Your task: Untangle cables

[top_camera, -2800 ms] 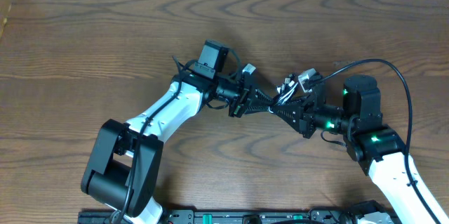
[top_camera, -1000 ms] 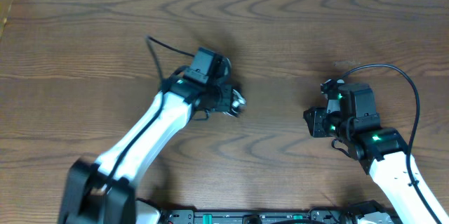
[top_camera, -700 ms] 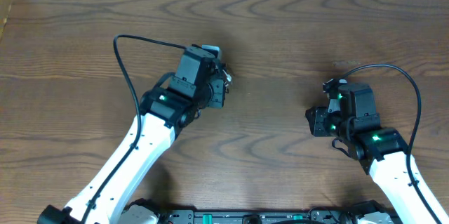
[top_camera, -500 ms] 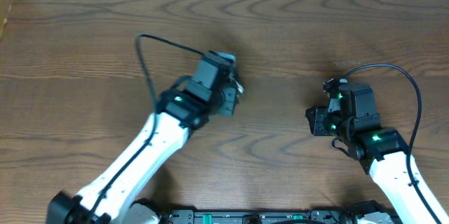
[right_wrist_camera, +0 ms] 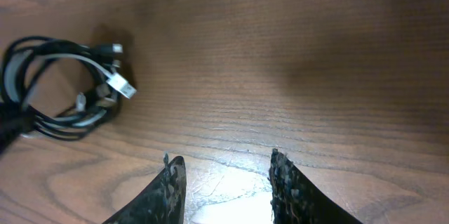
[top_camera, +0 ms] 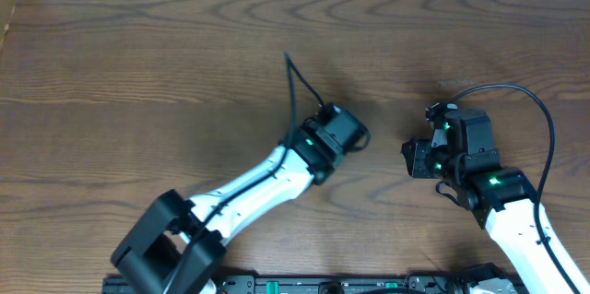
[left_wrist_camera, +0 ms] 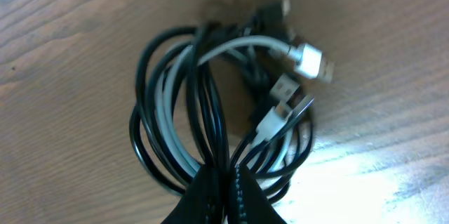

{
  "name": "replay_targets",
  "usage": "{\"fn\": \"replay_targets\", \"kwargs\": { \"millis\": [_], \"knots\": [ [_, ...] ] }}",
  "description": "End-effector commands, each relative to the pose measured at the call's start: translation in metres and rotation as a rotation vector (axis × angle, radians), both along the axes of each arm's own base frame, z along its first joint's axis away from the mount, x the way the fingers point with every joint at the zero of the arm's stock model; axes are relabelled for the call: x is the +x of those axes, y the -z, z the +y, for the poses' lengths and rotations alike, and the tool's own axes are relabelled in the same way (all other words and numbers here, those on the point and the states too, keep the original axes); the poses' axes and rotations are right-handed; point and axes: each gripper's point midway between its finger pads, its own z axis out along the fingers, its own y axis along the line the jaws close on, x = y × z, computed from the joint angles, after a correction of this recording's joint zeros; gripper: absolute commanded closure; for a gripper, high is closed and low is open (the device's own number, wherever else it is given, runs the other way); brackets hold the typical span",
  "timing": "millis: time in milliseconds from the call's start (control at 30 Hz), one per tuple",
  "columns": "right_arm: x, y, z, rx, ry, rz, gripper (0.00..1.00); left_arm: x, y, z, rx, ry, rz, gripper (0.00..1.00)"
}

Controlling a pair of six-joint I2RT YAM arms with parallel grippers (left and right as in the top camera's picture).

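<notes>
At the middle of the table (top_camera: 138, 36): one bundle (left_wrist_camera: 210, 112), left fingers (left_wrist_camera: 224, 196) on it

Overhead, the left arm (top_camera: 267, 174) hid it. Only the left wrist view showed those fingers pinched together on its loops: one white cord (left_wrist_camera: 231, 45), several black cords (left_wrist_camera: 138, 112). From the right wrist, the right fingers (right_wrist_camera: 291, 185) stood apart, empty.

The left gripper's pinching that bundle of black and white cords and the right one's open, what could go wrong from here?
The left gripper pinches several loops of the bundle of thin black and white cords at once, so pulling may tighten the tangle. The open right gripper, apart from the bundle, might grab both colours together. The silver plug ends sit among the loops and may snag.
</notes>
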Motion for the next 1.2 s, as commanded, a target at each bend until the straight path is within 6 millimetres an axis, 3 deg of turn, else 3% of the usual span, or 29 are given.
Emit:
{"fn": "replay_targets", "kwargs": {
  "millis": [0, 300, 500, 600, 633, 733, 767, 900, 1167],
  "knots": [
    [0.000, 0.002, -0.002, -0.004, 0.015, 0.004, 0.65, -0.009, 0.004, -0.003, 0.038, 0.018, -0.023, 0.93],
    [0.000, 0.002, -0.002, -0.003, 0.015, 0.003, 0.65, -0.016, -0.002, -0.015, 0.007, 0.028, -0.034, 0.93],
    [0.000, 0.001, -0.002, -0.004, 0.015, 0.002, 0.63, -0.026, -0.028, -0.036, -0.171, 0.079, 0.017, 0.92],
    [0.000, 0.001, -0.002, -0.004, 0.015, 0.002, 0.63, -0.020, -0.047, -0.031, -0.224, 0.058, -0.008, 0.92],
    [0.000, 0.001, -0.002, -0.004, 0.015, 0.002, 0.63, -0.016, -0.053, -0.027, -0.234, 0.046, -0.022, 0.87],
    [0.000, 0.001, -0.002, -0.004, 0.015, 0.002, 0.63, -0.005, -0.066, -0.014, -0.262, 0.000, -0.053, 0.46],
    [0.000, 0.002, -0.002, -0.004, 0.015, 0.003, 0.63, 0.000, -0.069, -0.008, -0.268, -0.019, -0.062, 0.42],
    [0.000, 0.002, -0.002, -0.004, 0.015, 0.003, 0.63, 0.013, -0.069, 0.010, -0.280, -0.082, -0.053, 0.38],
    [0.000, 0.002, -0.002, -0.004, 0.015, 0.003, 0.63, 0.015, -0.050, 0.030, -0.348, -0.174, 0.095, 0.36]
  ]
}}
